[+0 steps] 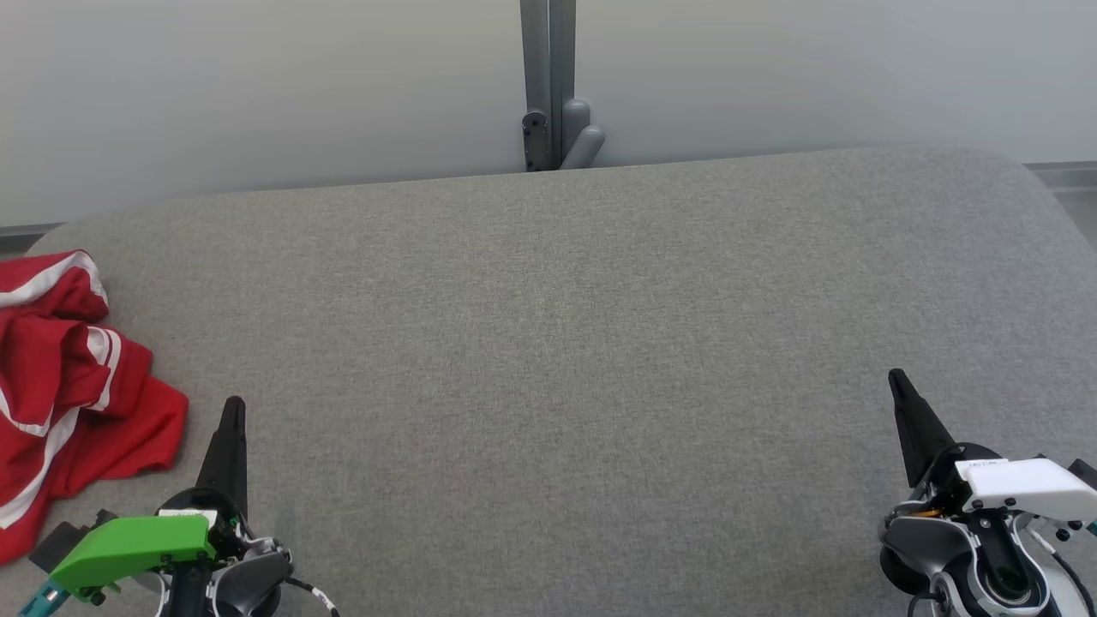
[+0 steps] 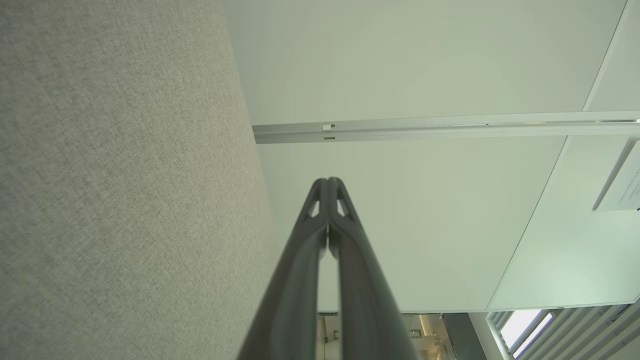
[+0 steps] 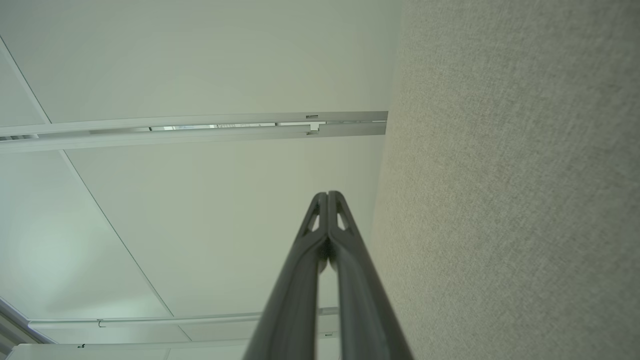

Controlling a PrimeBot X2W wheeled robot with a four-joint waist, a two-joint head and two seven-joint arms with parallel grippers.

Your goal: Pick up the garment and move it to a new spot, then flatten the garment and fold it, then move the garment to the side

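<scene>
A red garment (image 1: 60, 386) with white stripes lies crumpled at the left edge of the grey fabric table (image 1: 548, 343), partly cut off by the head view's border. My left gripper (image 1: 233, 407) hovers at the lower left, just right of the garment and apart from it, shut with nothing held. Its fingertips meet in the left wrist view (image 2: 328, 181). My right gripper (image 1: 897, 377) stands at the lower right, far from the garment, shut and empty. The right wrist view shows its tips pressed together (image 3: 327, 194).
A pale wall runs behind the table, with a grey metal post and bracket (image 1: 553, 103) at the back middle. The table's rounded back edge curves down toward both corners.
</scene>
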